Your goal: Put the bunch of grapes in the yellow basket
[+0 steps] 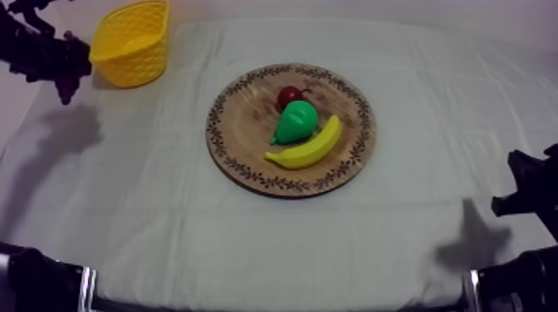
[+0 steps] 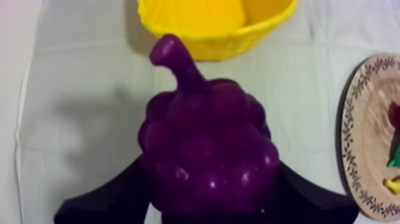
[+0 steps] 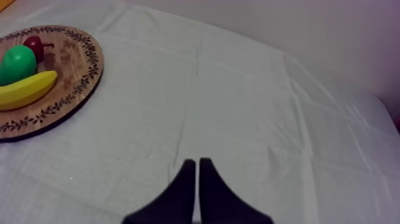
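The purple bunch of grapes [image 2: 208, 149] hangs stem-up above the cloth, just short of the yellow basket [image 2: 217, 24]. My left gripper [image 2: 208, 199] is shut on it, one black finger [image 2: 107, 199] at each side. In the top view that gripper [image 1: 60, 73] is at the far left, beside the yellow basket [image 1: 133, 41]. The round wooden board [image 1: 241, 124] lies mid-table with a green pear [image 1: 295, 122], a banana [image 1: 307, 145] and a small red fruit [image 1: 289, 95]. My right gripper [image 3: 197, 179] is shut on nothing, its fingers a narrow wedge over bare cloth.
My right arm [image 1: 527, 191] rests low at the right edge. From its wrist view the board [image 3: 65, 89] with the pear [image 3: 16, 64] and banana [image 3: 24, 89] lies off to one side. The board's rim [image 2: 363, 137] also shows beside the grapes.
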